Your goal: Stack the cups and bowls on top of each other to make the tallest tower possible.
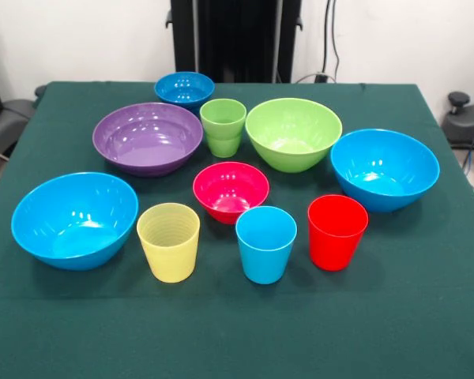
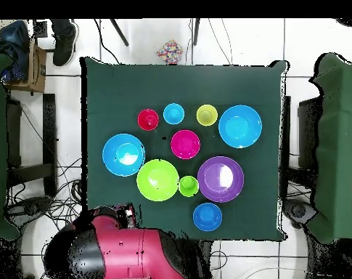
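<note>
All pieces stand apart and upright on the green tablecloth (image 1: 426,316); nothing is stacked. The front row holds the pale yellow cup (image 1: 168,241), light blue cup (image 1: 265,243) and red cup (image 1: 336,231). The small pink-red bowl (image 1: 231,190) sits in the middle, between large light blue bowls at left (image 1: 74,219) and right (image 1: 384,168). Behind are the purple bowl (image 1: 148,137), green cup (image 1: 223,126) and lime green bowl (image 1: 293,133), with the small dark blue bowl (image 1: 184,88) farthest back. The red arm (image 2: 113,251) is drawn back off the table; its gripper shows only in the overhead view.
In the overhead view a person's shoe (image 2: 64,40) shows at the top left, off the table. Cables (image 2: 55,203) lie on the floor beside the table, and dark furniture (image 2: 338,145) flanks it on the right.
</note>
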`<action>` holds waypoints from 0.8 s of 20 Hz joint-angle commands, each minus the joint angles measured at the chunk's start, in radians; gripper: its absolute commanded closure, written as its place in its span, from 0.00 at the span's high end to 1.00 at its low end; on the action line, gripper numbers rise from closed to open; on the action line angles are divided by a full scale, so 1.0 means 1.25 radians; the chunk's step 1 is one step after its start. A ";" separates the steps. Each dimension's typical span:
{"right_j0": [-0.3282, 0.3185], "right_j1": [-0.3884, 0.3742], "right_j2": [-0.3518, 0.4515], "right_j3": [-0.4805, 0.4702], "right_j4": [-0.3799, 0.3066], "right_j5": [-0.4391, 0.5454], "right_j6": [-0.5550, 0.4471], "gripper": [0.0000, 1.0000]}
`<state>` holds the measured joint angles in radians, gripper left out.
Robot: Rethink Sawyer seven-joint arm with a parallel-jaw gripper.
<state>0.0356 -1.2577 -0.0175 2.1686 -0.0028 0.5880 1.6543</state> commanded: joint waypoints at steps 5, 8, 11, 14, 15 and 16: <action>0.069 -0.118 -0.045 -0.088 -0.055 0.364 0.164 1.00; 0.053 -0.021 -0.030 0.056 -0.046 0.137 0.138 1.00; 0.029 0.139 0.016 0.152 -0.024 -0.141 0.164 1.00; 0.052 0.241 0.018 0.151 -0.040 -0.244 0.211 1.00; 0.058 0.266 0.016 0.148 -0.042 -0.278 0.215 1.00; 0.064 0.291 0.014 0.146 -0.045 -0.312 0.219 1.00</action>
<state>0.1004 -1.1842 -0.0548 2.1995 -0.0074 0.4635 1.7036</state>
